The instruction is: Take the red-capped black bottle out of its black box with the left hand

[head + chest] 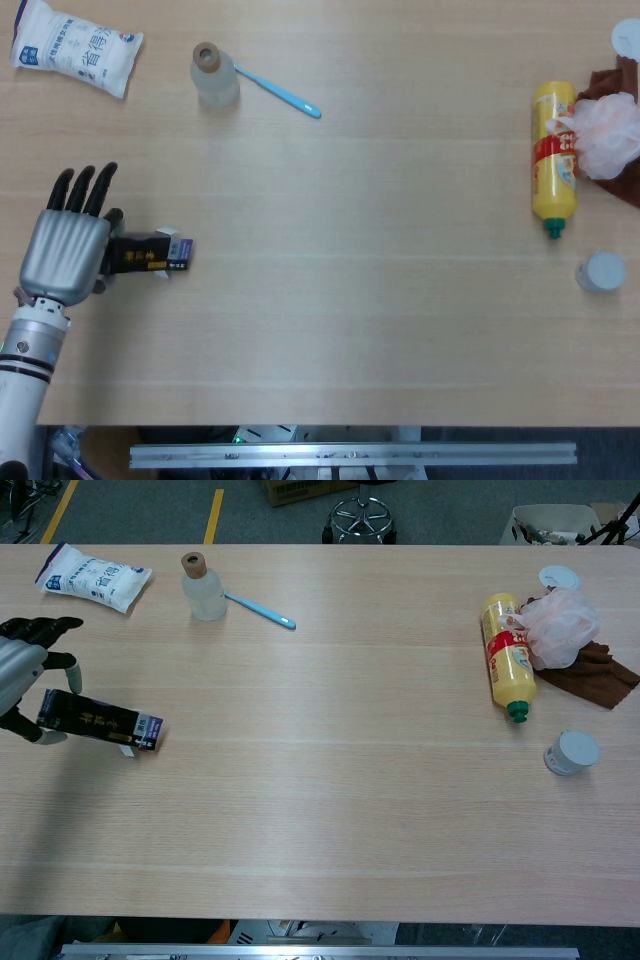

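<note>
Black box sits gripped by one end in my left hand near the tabletop's left edge, thumb under, index finger bent against the box, other three fingers stretched out straight. I can't see the red-capped bottle. My right hand is out of sight.

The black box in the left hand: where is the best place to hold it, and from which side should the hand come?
Judging by its pose, grip the closed end of the black box, coming from the robot's left, as the left hand does. The box is long and narrow, and its flapped open end points toward the table's middle, so this grip probably leaves the opening clear for the bottle.
</note>
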`<state>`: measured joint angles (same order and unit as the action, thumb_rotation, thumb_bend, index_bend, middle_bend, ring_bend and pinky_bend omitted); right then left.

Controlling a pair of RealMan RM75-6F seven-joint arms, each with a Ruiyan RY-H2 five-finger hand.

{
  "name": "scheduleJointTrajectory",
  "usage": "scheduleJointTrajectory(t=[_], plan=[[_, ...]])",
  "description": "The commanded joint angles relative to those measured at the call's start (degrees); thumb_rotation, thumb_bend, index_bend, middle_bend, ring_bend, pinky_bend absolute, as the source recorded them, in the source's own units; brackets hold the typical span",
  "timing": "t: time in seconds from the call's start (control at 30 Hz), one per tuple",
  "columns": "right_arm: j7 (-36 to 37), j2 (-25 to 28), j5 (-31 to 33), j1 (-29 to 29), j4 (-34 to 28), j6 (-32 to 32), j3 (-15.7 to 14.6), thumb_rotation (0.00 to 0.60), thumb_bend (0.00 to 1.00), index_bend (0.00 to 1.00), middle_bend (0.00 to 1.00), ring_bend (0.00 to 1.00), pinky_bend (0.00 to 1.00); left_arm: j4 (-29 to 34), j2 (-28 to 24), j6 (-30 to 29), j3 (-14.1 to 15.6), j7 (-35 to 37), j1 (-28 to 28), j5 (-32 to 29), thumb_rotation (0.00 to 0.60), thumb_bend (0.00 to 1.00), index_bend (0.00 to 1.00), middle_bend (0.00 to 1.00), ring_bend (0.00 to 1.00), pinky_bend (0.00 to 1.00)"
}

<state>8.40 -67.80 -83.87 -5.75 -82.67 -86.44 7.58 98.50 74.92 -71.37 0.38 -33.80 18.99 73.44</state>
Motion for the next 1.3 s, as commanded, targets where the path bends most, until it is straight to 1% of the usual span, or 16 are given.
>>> scheduleJointTrajectory(t=[0.03, 0.37, 0.67, 0.9, 1.13, 1.23, 1.3], plan=[[0.04, -0.03, 0.01, 0.01, 0.06, 0.00, -0.01, 0.600, 0.08, 0.17, 0.16, 0.08, 0.23, 1.26, -1.01, -0.54, -0.07, -2.63, 0.66, 1.19, 0.600, 0.02, 0.47, 0.00, 0.00, 0.07], [0.31, -0.26, -0.03, -0.02, 0.47, 0.05, -0.06, 0.600, 0.08, 0.17, 0.16, 0.08, 0.23, 3.75, -2.80, -1.51, -1.17, -7.47, 1.97, 2.60, 0.600, 0.02, 0.47, 0.00, 0.00, 0.07], [0.26, -0.29, -0.04, -0.03, 0.45, -0.01, -0.05, 0.600, 0.08, 0.17, 0.16, 0.09, 0.23, 4.79, -4.33, -2.80, -3.09, -9.72, 2.89, 2.69, 0.600, 0.02, 0.47, 0.00, 0.00, 0.07], [0.23, -0.35, -0.11, -0.09, 0.42, 0.05, -0.08, 0.600, 0.08, 0.17, 0.16, 0.09, 0.23, 5.41, -5.26, -3.79, -3.84, -10.57, 2.91, 2.28, 0.600, 0.02, 0.47, 0.00, 0.00, 0.07], [0.11, -0.38, -0.12, -0.11, 0.32, 0.07, -0.11, 0.600, 0.08, 0.17, 0.16, 0.09, 0.23, 5.58, -5.36, -3.43, -4.07, -8.55, 2.77, 1.15, 0.600, 0.02, 0.47, 0.00, 0.00, 0.07], [0.08, -0.38, -0.13, -0.12, 0.33, 0.12, -0.15, 0.600, 0.08, 0.17, 0.16, 0.09, 0.23, 6.61, -5.55, -1.61, -4.07, -4.90, 2.60, -1.15, 0.600, 0.02, 0.47, 0.00, 0.00, 0.07], [0.10, -0.35, -0.10, -0.12, 0.29, 0.12, -0.13, 0.600, 0.08, 0.17, 0.16, 0.09, 0.23, 7.23, -5.93, -0.46, -4.18, -2.93, 2.60, -2.61, 0.600, 0.02, 0.44, 0.00, 0.00, 0.07]])
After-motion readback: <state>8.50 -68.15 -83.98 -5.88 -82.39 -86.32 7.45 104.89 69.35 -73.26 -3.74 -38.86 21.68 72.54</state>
